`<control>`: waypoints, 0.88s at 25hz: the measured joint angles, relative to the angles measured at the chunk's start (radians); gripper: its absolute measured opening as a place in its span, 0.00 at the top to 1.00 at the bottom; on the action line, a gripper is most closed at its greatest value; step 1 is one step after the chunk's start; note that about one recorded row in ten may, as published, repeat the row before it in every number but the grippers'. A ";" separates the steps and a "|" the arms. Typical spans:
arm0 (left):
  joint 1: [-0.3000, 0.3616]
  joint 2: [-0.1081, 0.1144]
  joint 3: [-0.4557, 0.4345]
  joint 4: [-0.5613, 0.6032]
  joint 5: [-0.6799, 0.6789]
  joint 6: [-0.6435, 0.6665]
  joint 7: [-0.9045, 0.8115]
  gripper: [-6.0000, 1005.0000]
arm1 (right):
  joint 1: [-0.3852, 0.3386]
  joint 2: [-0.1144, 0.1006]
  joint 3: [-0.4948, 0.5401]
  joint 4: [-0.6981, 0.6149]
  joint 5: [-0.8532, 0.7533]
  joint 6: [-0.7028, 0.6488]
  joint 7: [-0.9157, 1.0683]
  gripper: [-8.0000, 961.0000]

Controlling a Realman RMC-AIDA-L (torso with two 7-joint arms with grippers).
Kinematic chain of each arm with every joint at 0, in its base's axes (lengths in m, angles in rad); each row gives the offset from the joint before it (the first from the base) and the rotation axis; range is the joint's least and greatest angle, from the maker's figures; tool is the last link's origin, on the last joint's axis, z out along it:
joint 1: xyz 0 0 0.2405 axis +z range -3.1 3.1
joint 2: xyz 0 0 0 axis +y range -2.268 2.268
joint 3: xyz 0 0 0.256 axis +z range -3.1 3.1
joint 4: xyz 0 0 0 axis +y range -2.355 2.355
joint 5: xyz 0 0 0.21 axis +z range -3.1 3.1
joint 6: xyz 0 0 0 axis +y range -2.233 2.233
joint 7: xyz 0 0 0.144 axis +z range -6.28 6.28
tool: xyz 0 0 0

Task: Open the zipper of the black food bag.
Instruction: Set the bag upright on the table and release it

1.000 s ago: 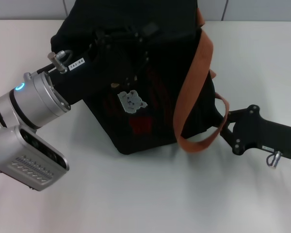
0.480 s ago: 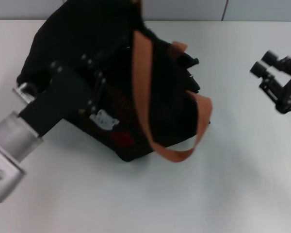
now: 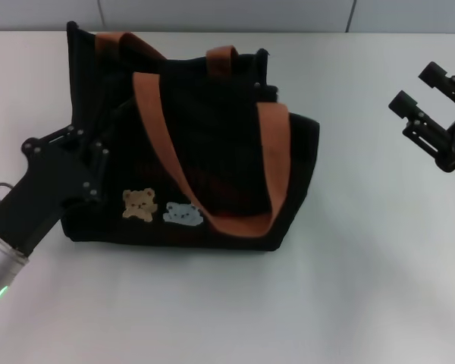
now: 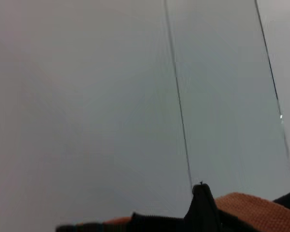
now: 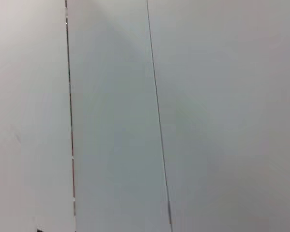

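The black food bag [image 3: 212,144] stands upright on the white table, its side with two small bear patches [image 3: 161,209] facing me. Its two orange-brown handles [image 3: 155,129] lie draped over the front and top. I cannot make out the zipper against the black fabric in the head view. My left gripper [image 3: 87,163] pinches the bag's left end, low down. My right gripper [image 3: 418,89] hangs open far to the bag's right, holding nothing. The left wrist view shows only a black bag corner [image 4: 202,208] and a bit of orange strap [image 4: 251,212] before a grey wall.
White table surface [image 3: 349,288] spreads out in front of and to the right of the bag. A grey panelled wall [image 3: 227,14] runs along the table's far edge. The right wrist view shows only wall panels.
The bag has swung from a tilted, twisted pose to upright with its bear patches facing me. My left arm dropped toward the lower left. My right gripper left the bag and stays at the right.
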 joint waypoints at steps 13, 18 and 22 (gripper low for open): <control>-0.061 0.000 0.093 0.011 0.152 0.017 -0.105 0.90 | 0.006 -0.006 -0.003 -0.003 -0.054 -0.121 0.000 0.26; -0.051 0.004 0.051 0.027 0.142 0.004 -0.108 0.91 | -0.002 -0.007 -0.003 -0.015 -0.073 -0.161 -0.005 0.25; -0.050 0.010 0.043 0.037 0.142 0.004 -0.123 0.80 | -0.005 -0.008 -0.004 -0.017 -0.090 -0.171 -0.005 0.23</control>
